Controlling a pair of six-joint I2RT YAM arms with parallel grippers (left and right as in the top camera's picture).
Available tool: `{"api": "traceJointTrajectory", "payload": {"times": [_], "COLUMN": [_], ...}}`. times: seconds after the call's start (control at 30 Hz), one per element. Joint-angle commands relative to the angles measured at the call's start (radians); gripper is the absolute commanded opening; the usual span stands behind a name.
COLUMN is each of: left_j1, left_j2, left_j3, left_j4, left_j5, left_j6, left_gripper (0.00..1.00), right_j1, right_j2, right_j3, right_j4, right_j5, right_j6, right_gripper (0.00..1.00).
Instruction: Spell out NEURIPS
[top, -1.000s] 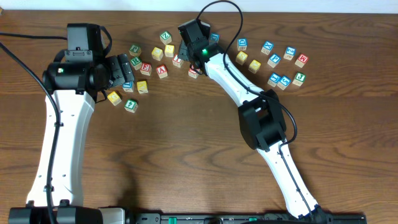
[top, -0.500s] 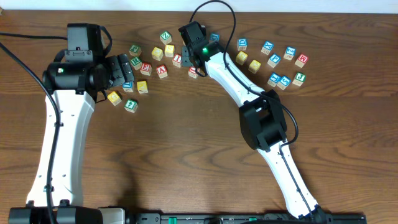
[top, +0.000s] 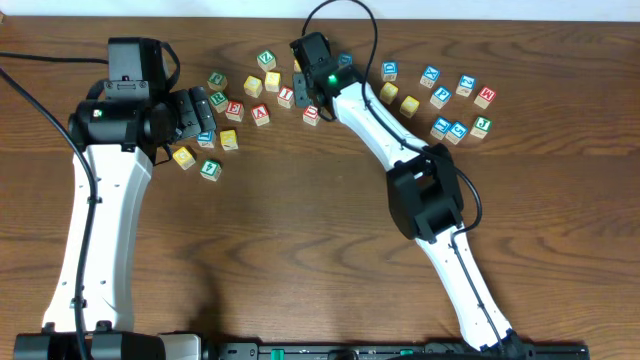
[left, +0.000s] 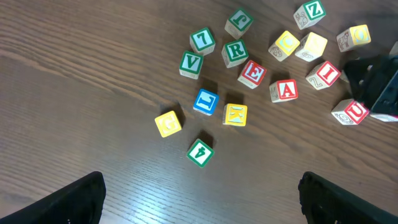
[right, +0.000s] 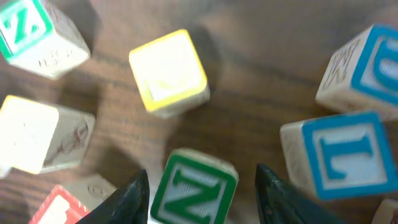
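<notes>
- The right end effector straddles the green N cube. Its jaws are half spread, and a sliver of wood shows on either side, so it grips nothing.
- The N cube stands on the worktop in the middle group near the far edge.
- The red E cube, green R cube and red A cube lie in the left group, ahead of the left end effector. That one is spread wide and empty.
- From overhead, the right wrist covers the N cube and the jaws.
- The right wrist view is blurred, and its lower edge cuts off the N cube.
- A blue cube sits just beside one fingertip, and a yellow cube sits beyond the N cube. A green Z cube lies farther off.
</notes>
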Motion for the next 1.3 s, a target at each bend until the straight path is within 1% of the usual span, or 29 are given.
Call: {"api": "traceJointTrajectory", "payload": {"times": [0.0, 0.13, 0.43, 0.77, 0.87, 1.03, 1.1, 1.2, 1.27], "left_j1": [0.003, 0.003, 0.003, 0.003, 0.003, 0.003, 0.003, 0.003, 0.003], "left_j2": [0.003, 0.003, 0.003, 0.003, 0.003, 0.003, 0.003, 0.003, 0.003], "left_j3": [0.001, 0.001, 0.001, 0.001, 0.001, 0.001, 0.001, 0.001, 0.001], "left_j4": [0.001, 0.001, 0.001, 0.001, 0.001, 0.001, 0.001, 0.001, 0.001], "left_j5": [-0.012, -0.012, -0.012, -0.012, -0.012, -0.012, -0.012, -0.012, -0.012], "left_j6": [-0.010, -0.010, -0.010, -0.010, -0.010, -0.010, -0.010, -0.010, -0.010], "left_gripper": [0.98, 0.98, 0.98, 0.98, 0.98, 0.98, 0.98, 0.98, 0.98], "right_j1": [-0.010, 0.004, 0.013, 0.011, 0.011, 0.011, 0.011, 0.011, 0.011], "right_j2": [-0.046, -0.032, -0.006, 0.009, 0.019, 0.019, 0.019, 0.019, 0.024], "right_j3": [-0.005, -0.005, -0.006, -0.008, -0.008, -0.008, -0.008, -0.008, -0.008], "right_j4": [0.021, 0.031, 0.053, 0.065, 0.060, 0.058, 0.058, 0.058, 0.058], "right_j5": [-0.025, -0.025, 0.009, 0.028, 0.028, 0.029, 0.029, 0.028, 0.028], "right_j6": [-0.003, 0.041, 0.076, 0.074, 0.074, 0.074, 0.074, 0.065, 0.049], "right_gripper": [0.48, 0.46, 0.42, 0.37, 0.34, 0.31, 0.28, 0.29, 0.35]}}
